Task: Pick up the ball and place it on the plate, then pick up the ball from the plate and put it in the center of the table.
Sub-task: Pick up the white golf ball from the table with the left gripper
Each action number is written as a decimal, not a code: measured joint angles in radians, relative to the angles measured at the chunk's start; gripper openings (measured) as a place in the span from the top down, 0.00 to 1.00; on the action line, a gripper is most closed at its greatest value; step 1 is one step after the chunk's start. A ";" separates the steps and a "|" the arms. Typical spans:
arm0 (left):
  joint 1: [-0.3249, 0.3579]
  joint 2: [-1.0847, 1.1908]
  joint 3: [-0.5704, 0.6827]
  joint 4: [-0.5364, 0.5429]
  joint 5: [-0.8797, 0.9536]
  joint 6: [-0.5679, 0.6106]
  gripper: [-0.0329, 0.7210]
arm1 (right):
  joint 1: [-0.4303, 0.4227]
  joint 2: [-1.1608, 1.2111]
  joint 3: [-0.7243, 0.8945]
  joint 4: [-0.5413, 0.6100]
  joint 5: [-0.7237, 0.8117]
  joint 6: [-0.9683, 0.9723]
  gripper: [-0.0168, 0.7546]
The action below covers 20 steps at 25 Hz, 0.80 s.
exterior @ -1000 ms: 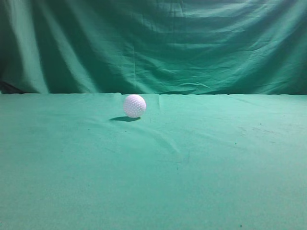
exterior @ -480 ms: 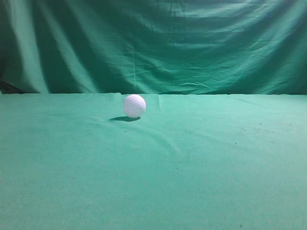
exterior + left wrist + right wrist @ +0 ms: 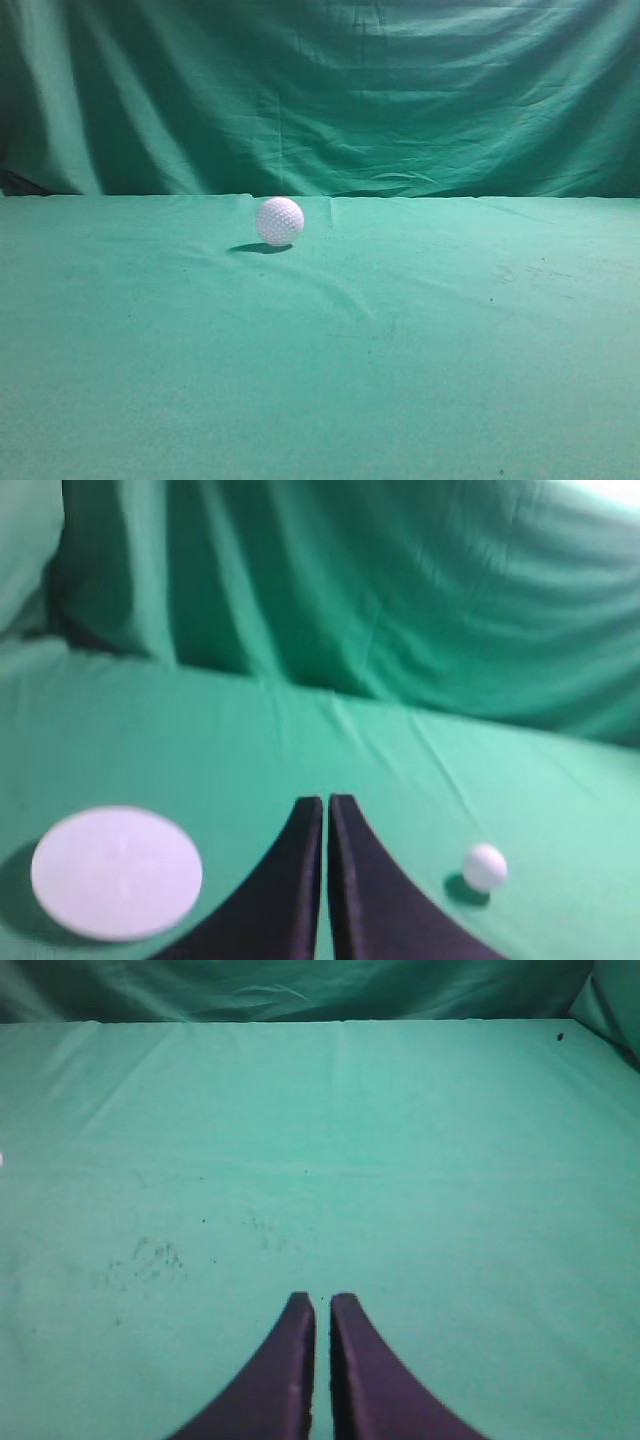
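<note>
Both grippers, left (image 3: 326,805) and right (image 3: 321,1302), sit closed and empty; ball (image 3: 279,221) lies alone on table (image 3: 420,380), plate (image 3: 116,872) apart.

One ball (image 3: 279,221) is counted; one plate (image 3: 116,872); one table (image 3: 450,380); one backdrop curtain (image 3: 400,90); two grippers, left gripper (image 3: 326,802) and right gripper (image 3: 321,1300).

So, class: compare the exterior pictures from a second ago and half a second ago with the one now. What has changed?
Nothing has visibly changed. The ball sits at the same spot on the table, and no arm has come into the exterior view.
</note>
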 joint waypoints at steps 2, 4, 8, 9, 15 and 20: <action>0.000 0.082 -0.072 0.000 0.079 -0.006 0.96 | 0.000 0.000 0.000 0.000 0.000 0.000 0.92; 0.000 0.160 -0.113 0.000 0.109 -0.011 0.96 | 0.000 0.000 0.000 0.000 0.000 0.000 0.92; 0.000 0.258 -0.128 -0.012 0.107 -0.021 0.96 | 0.000 0.000 0.000 0.000 0.000 0.000 0.92; 0.000 0.277 -0.131 -0.026 0.107 -0.017 0.96 | 0.000 0.000 0.000 0.000 0.000 0.000 0.92; 0.000 0.484 -0.288 -0.253 0.264 0.376 0.96 | 0.000 0.000 0.000 0.000 0.000 0.000 0.92; -0.003 0.717 -0.435 -0.478 0.393 0.709 0.96 | 0.000 0.000 0.000 0.000 0.000 0.000 0.92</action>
